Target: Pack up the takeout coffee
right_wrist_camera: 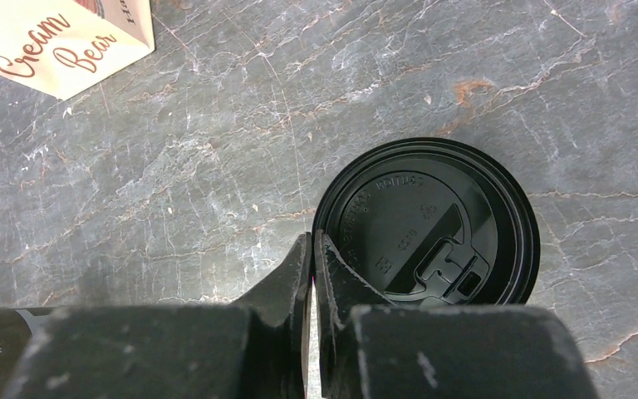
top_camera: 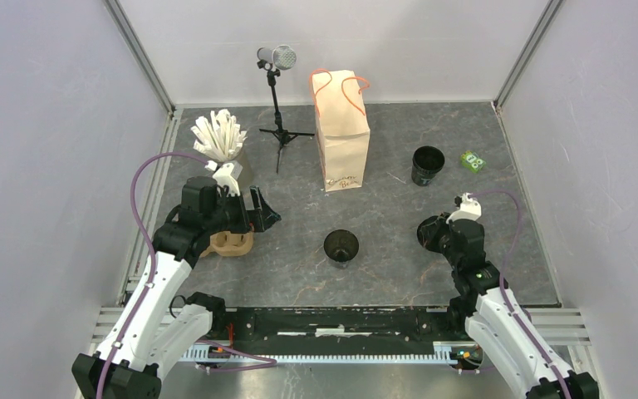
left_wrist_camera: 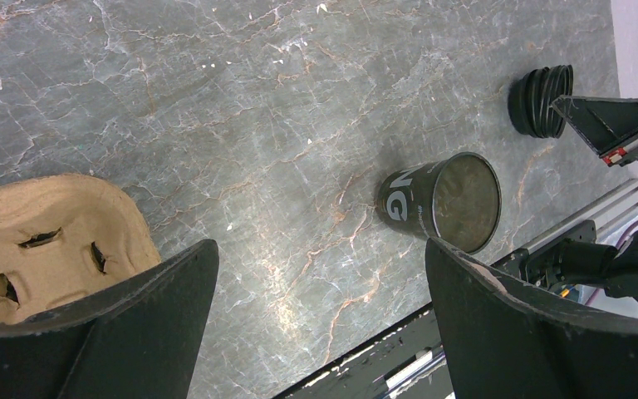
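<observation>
Starting nearest the arm bases, the right gripper (right_wrist_camera: 312, 245) hangs low over the grey stone-patterned table (top_camera: 382, 278) on the right. Its fingers are drawn almost together, with only a thin slit between them. Their tips sit at the left rim of the black lid (right_wrist_camera: 432, 224), which lies flat on the table. Whether they pinch that rim I cannot tell.

Left of the lid, near the middle of the table, the black cup (top_camera: 341, 246) stands upright and uncovered, well apart from the lid.

Further left, the left gripper (left_wrist_camera: 320, 248) hovers with its claws spread wide and nothing between them. It is high over the table, beyond the right edge of a cardboard cup carrier (top_camera: 233, 243).

Farther back on the right, a second black cup (top_camera: 428, 165) stands open, with a small green packet (top_camera: 473, 160) just to its right.

A brown paper bag (top_camera: 342, 133) with orange handles stands upright at the far middle. A bunch of white sticks (top_camera: 218, 135) is at the far left, and a microphone on a tripod (top_camera: 277, 57) stands between the sticks and the bag.
</observation>
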Action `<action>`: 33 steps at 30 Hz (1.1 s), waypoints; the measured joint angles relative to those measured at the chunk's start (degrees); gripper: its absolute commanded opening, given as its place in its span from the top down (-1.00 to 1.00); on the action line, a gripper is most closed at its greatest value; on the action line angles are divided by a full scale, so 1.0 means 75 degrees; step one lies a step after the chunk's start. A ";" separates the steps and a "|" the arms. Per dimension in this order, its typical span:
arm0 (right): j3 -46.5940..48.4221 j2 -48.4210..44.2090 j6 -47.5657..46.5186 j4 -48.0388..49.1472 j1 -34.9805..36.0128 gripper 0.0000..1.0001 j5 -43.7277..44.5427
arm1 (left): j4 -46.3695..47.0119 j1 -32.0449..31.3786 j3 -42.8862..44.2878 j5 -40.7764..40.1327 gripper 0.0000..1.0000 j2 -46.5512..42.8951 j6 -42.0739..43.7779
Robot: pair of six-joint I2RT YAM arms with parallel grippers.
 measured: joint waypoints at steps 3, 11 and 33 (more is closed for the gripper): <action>0.0000 -0.0026 0.0003 0.0003 -0.0038 0.88 -0.0017 | 0.0000 0.0000 0.0000 0.0000 -1.00 0.0000 0.0000; -0.0012 -0.0047 0.0055 0.0050 -0.0131 0.80 -0.0166 | -0.0003 0.0000 0.0000 0.0000 -1.00 0.0000 0.0000; -0.0163 -0.0248 0.0055 0.0146 -0.0379 0.83 -0.0536 | 0.0000 0.0000 0.0000 0.0003 -1.00 0.0015 0.0000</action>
